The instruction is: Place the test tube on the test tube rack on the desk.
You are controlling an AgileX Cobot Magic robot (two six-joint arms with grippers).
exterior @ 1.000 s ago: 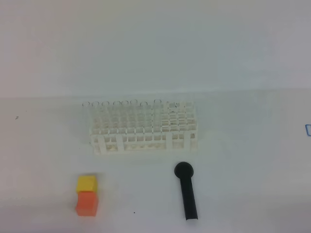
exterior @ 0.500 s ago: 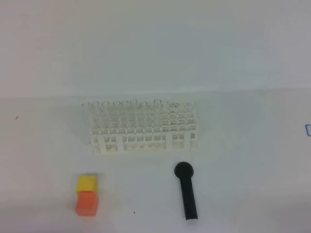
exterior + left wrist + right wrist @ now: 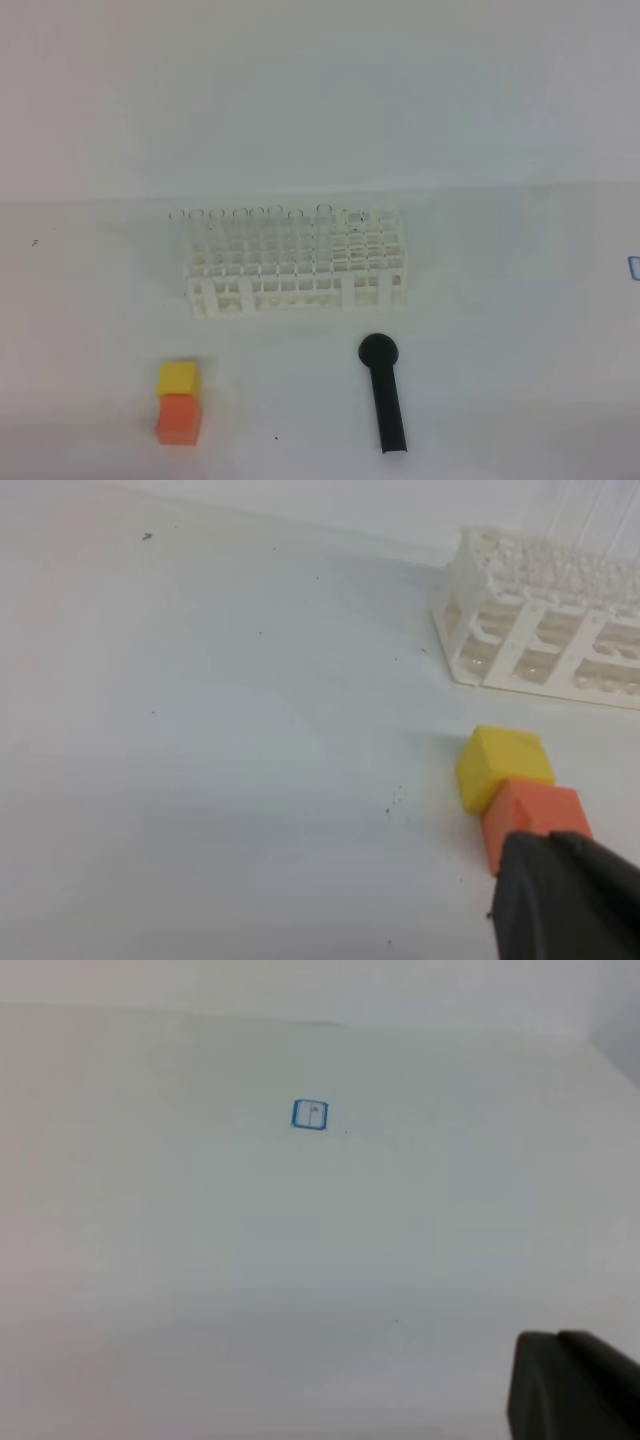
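The white lattice test tube rack (image 3: 298,262) stands on the desk (image 3: 500,330) at mid-table, and its left end shows in the left wrist view (image 3: 545,630). Clear test tube rims (image 3: 325,210) line the rack's back rows; I cannot tell one tube apart as the task's own. Neither gripper shows in the exterior high view. A dark part of my left gripper (image 3: 560,890) fills the lower right corner of its wrist view, just before the orange block, shut and holding nothing I can see. My right gripper (image 3: 570,1385) is a dark shape over bare desk, shut.
A black round-headed stick (image 3: 383,392) lies in front of the rack's right end. A yellow block (image 3: 178,378) touches an orange block (image 3: 179,419) at the front left. A small blue square mark (image 3: 310,1115) sits on the desk at the right.
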